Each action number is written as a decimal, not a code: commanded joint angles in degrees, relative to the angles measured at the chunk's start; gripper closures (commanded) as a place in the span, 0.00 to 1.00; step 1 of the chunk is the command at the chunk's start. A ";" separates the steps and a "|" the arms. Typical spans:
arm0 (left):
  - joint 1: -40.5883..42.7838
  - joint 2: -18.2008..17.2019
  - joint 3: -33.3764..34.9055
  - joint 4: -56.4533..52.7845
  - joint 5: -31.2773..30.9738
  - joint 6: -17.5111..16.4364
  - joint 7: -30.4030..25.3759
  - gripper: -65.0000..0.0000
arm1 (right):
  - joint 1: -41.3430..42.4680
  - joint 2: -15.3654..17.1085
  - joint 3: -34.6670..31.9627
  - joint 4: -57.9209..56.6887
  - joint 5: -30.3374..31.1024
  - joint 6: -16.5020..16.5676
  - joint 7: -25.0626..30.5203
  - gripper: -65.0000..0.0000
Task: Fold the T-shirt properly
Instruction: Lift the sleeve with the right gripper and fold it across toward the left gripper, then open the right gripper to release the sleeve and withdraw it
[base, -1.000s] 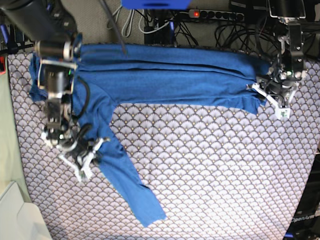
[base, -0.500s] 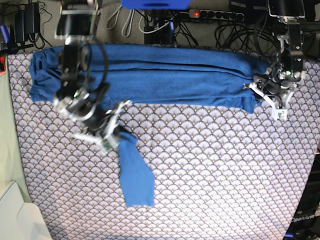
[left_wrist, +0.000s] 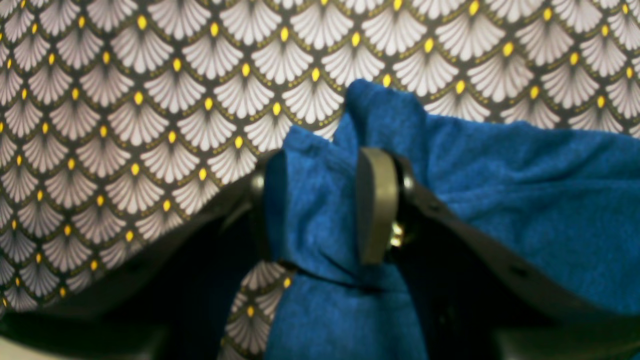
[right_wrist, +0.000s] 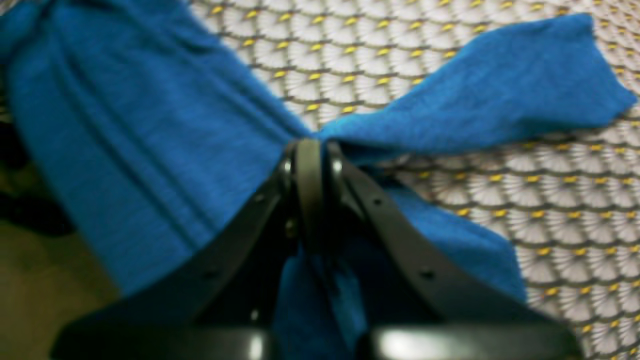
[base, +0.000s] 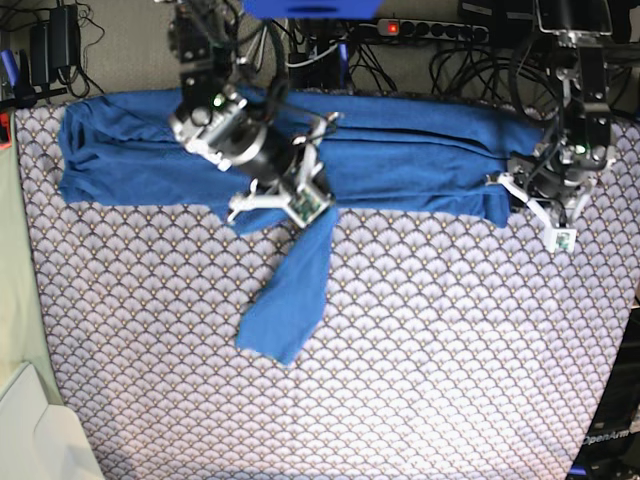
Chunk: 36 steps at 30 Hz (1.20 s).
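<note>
T-shirt (base: 400, 150) lies as a long blue band across the far edge of the table cover (base: 430, 360), folded lengthwise, layers stacked. One sleeve (base: 290, 295) trails loose toward the near side, cuff resting on the scallop pattern

Right gripper (base: 300, 195) sits over the band's near edge where the sleeve leaves it; pads pressed together on a thin pinch of sleeve cloth, seen clearly in the right wrist view (right_wrist: 310, 165). Its arm crosses the shirt's middle and hides part of the fold there

Left gripper (base: 545, 195) at the shirt's end on the base view's right; jaws partly apart, hovering over the blue fabric (left_wrist: 320, 200)

Beyond the table: power strip (base: 430, 30) with a red light, tangle of cables (base: 470, 65). Pale bin corner (base: 30, 430) at the near left
</note>
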 joint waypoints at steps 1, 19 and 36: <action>-0.29 -0.72 -0.31 1.26 -0.02 -0.09 -0.71 0.64 | -0.13 -0.36 -0.36 1.21 0.79 -0.05 1.52 1.00; -0.11 -0.72 -0.31 1.26 -0.02 -0.09 -0.71 0.64 | -7.42 -0.71 -8.62 1.21 0.79 -0.05 2.04 1.00; -0.11 -0.54 -0.31 1.26 -0.11 -0.18 -0.71 0.64 | -8.04 -0.54 -10.03 0.68 0.79 -0.05 1.60 0.99</action>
